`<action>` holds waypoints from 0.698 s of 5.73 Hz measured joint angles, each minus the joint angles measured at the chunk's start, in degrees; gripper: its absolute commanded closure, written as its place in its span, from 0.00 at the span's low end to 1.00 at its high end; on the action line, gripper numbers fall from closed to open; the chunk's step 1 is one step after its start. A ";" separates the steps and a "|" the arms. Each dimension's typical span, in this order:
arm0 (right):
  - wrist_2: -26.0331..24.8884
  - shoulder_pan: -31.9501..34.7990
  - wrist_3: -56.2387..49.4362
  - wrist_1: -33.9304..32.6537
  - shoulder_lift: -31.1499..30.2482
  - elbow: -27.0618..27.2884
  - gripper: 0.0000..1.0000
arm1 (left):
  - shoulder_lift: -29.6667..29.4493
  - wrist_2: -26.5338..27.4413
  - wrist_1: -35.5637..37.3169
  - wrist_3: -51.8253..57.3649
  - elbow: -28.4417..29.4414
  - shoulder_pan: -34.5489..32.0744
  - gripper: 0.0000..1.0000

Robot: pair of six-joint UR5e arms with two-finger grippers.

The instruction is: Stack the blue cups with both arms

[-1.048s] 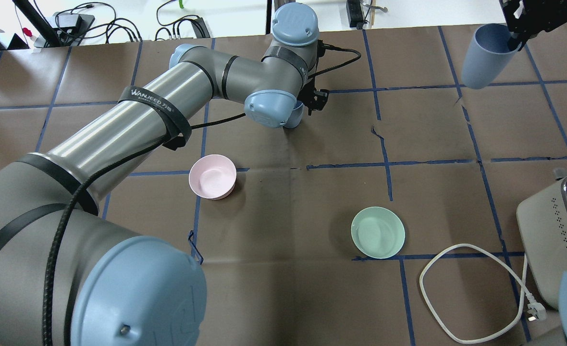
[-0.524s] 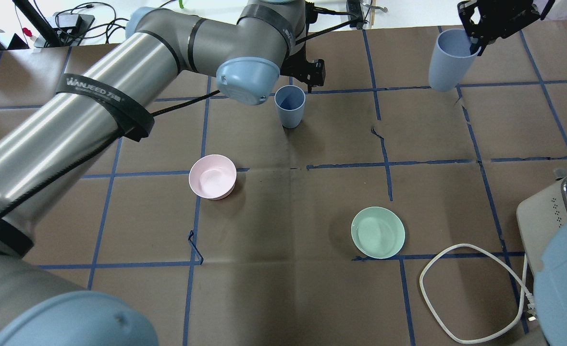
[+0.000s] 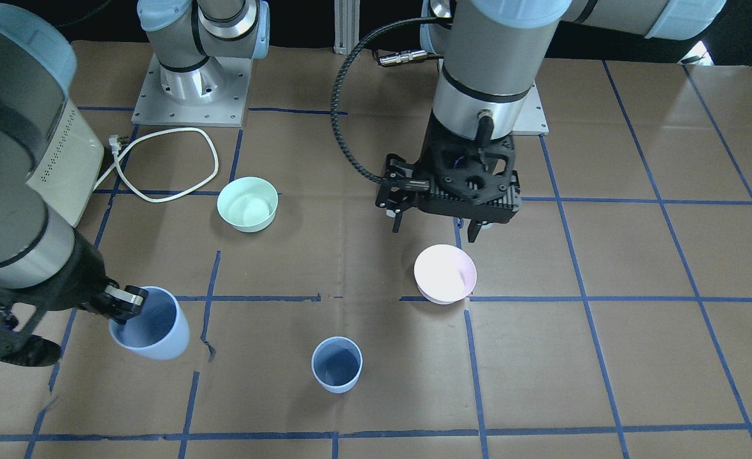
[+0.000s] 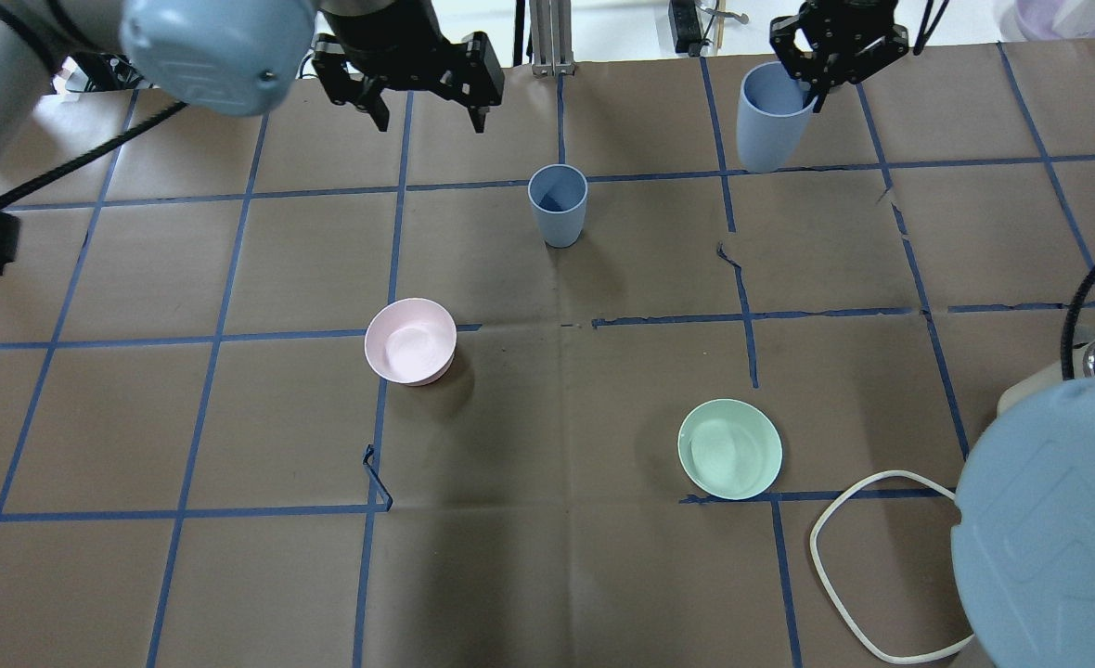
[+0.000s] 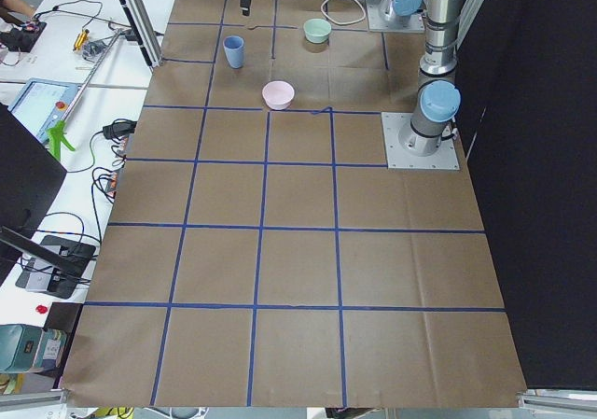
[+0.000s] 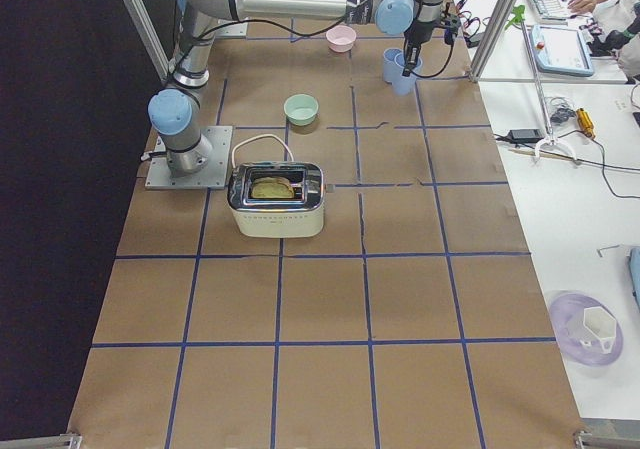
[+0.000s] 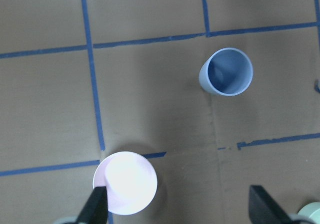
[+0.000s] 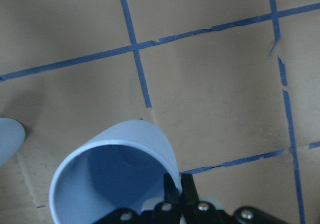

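Note:
One blue cup point(image 4: 558, 206) stands upright and alone at the far middle of the table; it also shows in the front view point(image 3: 336, 364) and the left wrist view point(image 7: 226, 72). My right gripper point(image 4: 812, 90) is shut on the rim of the second blue cup point(image 4: 766, 116), which hangs tilted above the table to the right of the standing cup point(image 3: 151, 324) point(image 8: 115, 181). My left gripper point(image 4: 431, 116) is open and empty, raised above the table to the left of the standing cup, over the pink bowl in the front view point(image 3: 435, 231).
A pink bowl point(image 4: 410, 340) sits left of centre and a mint-green bowl point(image 4: 729, 448) right of centre. A toaster point(image 6: 276, 199) with a looped white cable point(image 4: 844, 575) stands at the near right.
My left gripper has let go of the standing cup and risen away to the left. My right gripper has carried its cup leftward toward the standing cup.

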 measured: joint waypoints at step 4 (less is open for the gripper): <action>0.57 13.72 19.53 -6.48 2.76 -0.29 0.93 | 8.70 3.97 -4.08 0.93 -10.03 5.70 0.01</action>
